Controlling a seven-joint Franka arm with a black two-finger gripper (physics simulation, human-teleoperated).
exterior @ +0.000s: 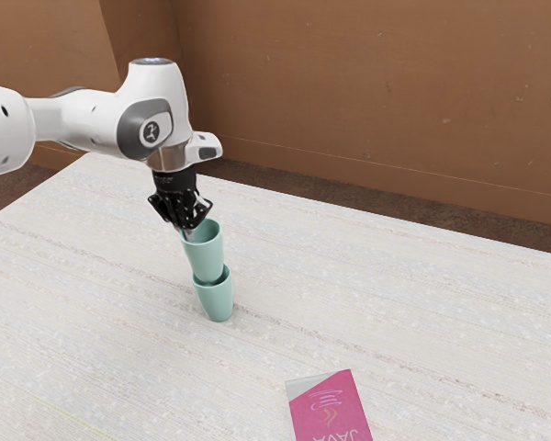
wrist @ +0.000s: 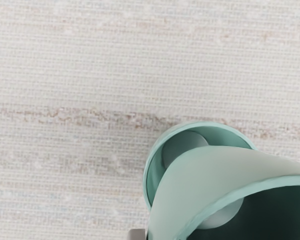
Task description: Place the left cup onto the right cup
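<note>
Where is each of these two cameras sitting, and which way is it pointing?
Exterior view: beside the table, raised, looking down across it toward the brown wall; shows the white arm and its jaws gripping the upper cup, tilted inside the lower cup.
Wrist view: on the arm's hand, looking down past the upper cup into the lower cup and onto the table.
Shared: both cups and the table.

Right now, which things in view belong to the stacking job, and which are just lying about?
Job: upper cup, tilted, gripped at its rim by the gripper; lower cup, holding the upper cup's base.
Lying about: pink JAVA packet, apart from the cups.
</note>
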